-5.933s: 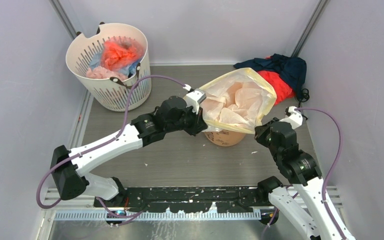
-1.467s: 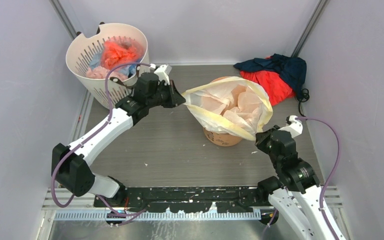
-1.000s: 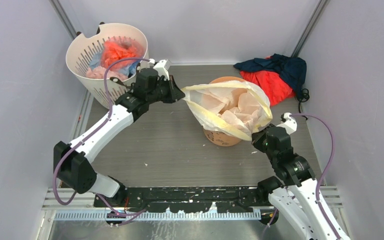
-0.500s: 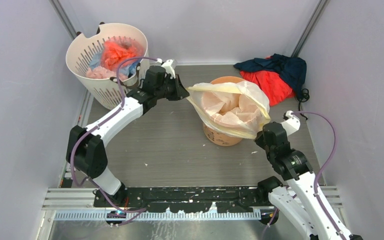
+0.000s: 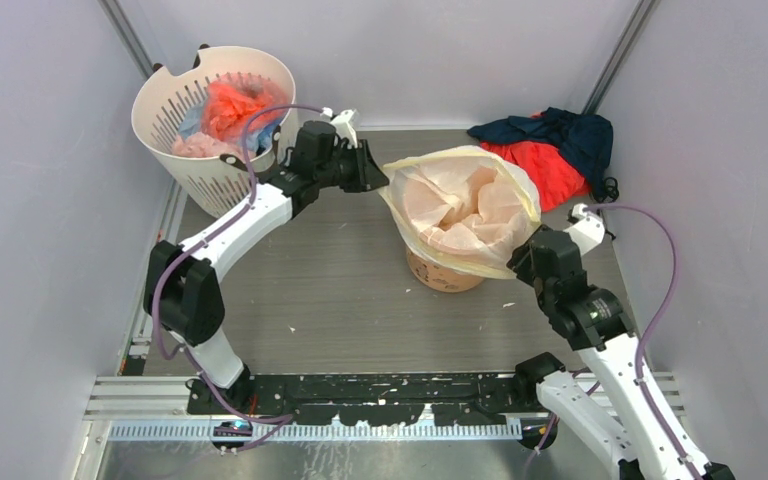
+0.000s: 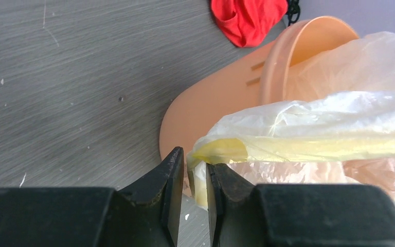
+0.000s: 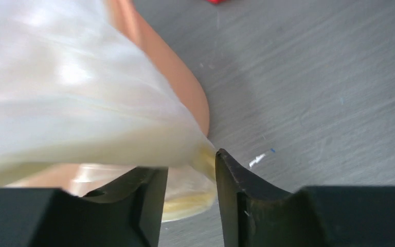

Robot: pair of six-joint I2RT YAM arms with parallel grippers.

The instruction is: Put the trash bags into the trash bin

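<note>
The trash bag, a thin pale-yellow film, lies draped over the mouth of the orange trash bin, its mouth spread wide and its body sagging inside. My left gripper is at the bag's left rim. In the left wrist view the gripper stands slightly open; the bag's yellow hem lies loose in the gap, against one finger, beside the bin. My right gripper is at the bag's near-right corner. There the gripper is open, and the bag hangs between the fingers against the bin.
A white slotted basket with red, pink and blue plastic bundles stands at the back left, just behind my left arm. A red and navy cloth heap lies at the back right, next to the bin. Grey walls close in both sides.
Both grippers have opened from shut. My left arm has moved toward the back, and the bag's mouth has slackened and settled lower over the bin's rim.
</note>
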